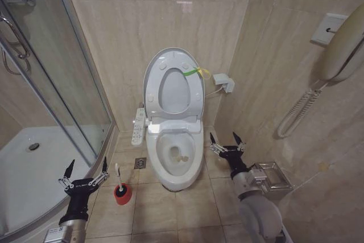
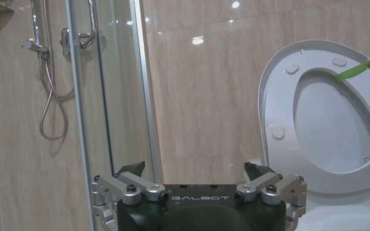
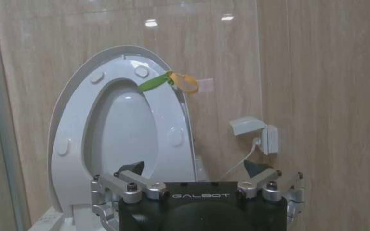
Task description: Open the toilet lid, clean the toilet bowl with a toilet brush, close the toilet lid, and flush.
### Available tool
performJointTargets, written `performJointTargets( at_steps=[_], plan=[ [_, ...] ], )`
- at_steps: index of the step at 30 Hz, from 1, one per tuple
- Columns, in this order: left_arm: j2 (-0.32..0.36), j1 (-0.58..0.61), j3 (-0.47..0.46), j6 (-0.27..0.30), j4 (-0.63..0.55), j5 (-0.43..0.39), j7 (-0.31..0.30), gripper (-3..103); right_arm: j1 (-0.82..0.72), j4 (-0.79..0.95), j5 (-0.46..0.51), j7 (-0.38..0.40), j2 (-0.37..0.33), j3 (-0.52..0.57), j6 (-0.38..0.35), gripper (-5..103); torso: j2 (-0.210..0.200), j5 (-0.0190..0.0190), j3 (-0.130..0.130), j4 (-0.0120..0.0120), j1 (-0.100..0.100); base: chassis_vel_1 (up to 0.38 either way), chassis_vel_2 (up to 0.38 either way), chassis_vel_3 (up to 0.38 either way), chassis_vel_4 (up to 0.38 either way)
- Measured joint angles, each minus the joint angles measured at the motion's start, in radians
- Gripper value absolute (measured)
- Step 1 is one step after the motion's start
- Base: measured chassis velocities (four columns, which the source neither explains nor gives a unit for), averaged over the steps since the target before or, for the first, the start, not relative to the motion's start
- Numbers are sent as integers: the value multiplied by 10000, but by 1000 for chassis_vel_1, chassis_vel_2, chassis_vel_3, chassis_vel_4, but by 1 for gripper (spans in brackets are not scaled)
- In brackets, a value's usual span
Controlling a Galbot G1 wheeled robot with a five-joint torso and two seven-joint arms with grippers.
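The toilet lid [image 1: 173, 90] stands raised against the wall with the ring seat up in front of it, a yellow-green band [image 1: 196, 72] tied at its edge. Below it the toilet bowl [image 1: 157, 141] lies uncovered, its control panel [image 1: 138, 126] on the side. The toilet brush [image 1: 118, 172] stands upright in a red holder cup [image 1: 122, 194] on the floor beside the bowl. My left gripper [image 1: 88, 166] is open, a short way from the brush on the shower side. My right gripper [image 1: 224, 139] is open on the bowl's other side. The lid [image 2: 336, 130] [image 3: 117, 130] lies ahead of both grippers [image 2: 198, 168] [image 3: 198, 166].
A glass shower door [image 1: 62, 78] and curved white shower tray [image 1: 34, 174] fill the left. A floor drain [image 1: 140, 163] lies by the bowl. A wall box [image 1: 224, 82] with a cable sits right of the lid; a wall phone [image 1: 341, 49] and a metal holder [image 1: 272, 176] are on the right.
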Motion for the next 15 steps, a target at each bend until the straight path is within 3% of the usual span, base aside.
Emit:
performJointTargets(
  at_steps=[15],
  plan=[
    [0, 1, 0, 0, 0, 0, 0, 100, 2, 5, 19, 4, -7, 12, -24, 100, 0, 0, 0, 0, 0, 0, 0, 0, 0]
  ],
)
